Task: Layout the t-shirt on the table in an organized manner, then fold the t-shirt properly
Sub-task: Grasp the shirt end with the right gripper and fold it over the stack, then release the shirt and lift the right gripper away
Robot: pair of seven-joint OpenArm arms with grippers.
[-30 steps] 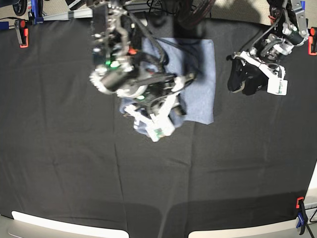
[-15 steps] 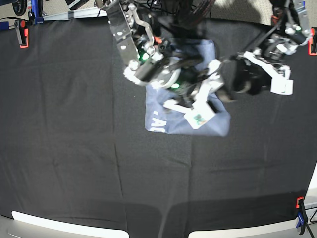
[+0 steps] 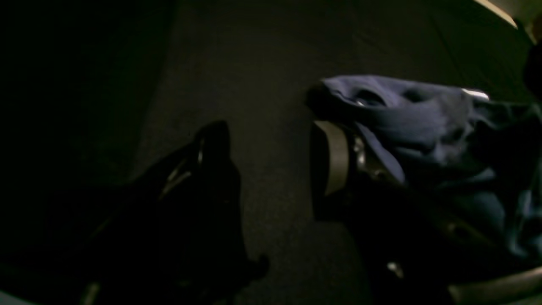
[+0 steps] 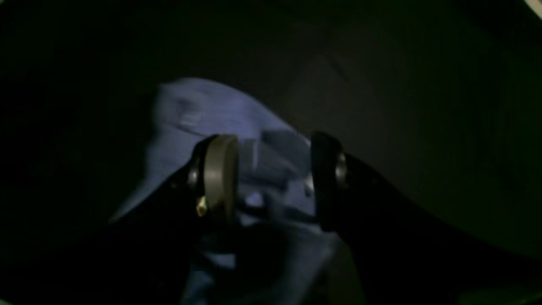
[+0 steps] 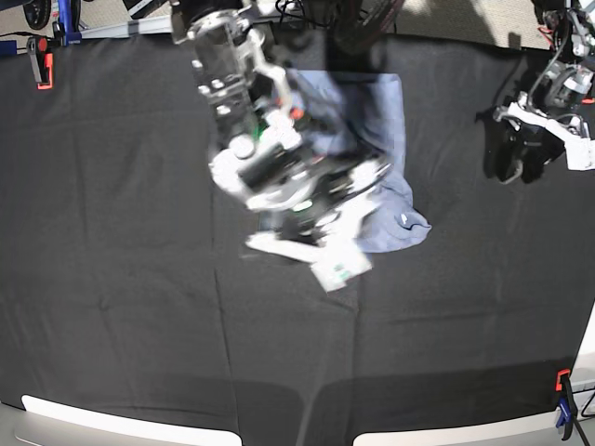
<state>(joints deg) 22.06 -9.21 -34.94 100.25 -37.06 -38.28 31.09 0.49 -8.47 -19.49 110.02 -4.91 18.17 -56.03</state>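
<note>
Lying bunched and partly folded on the far middle of the counter (image 5: 112, 307), the t-shirt (image 5: 376, 121), looking soft, light and limp, likely sagging unless pinched at a hem or corner. Hovering over it with jaws parted and nothing pinched, the right pincer (image 4: 271, 182); standing released beside it, well clear in the base view, the left pincer (image 3: 271, 169).

Beyond my black-draped workspace I see an orange clamp (image 5: 42, 60) at left and pale flooring (image 5: 469, 17) behind.
</note>
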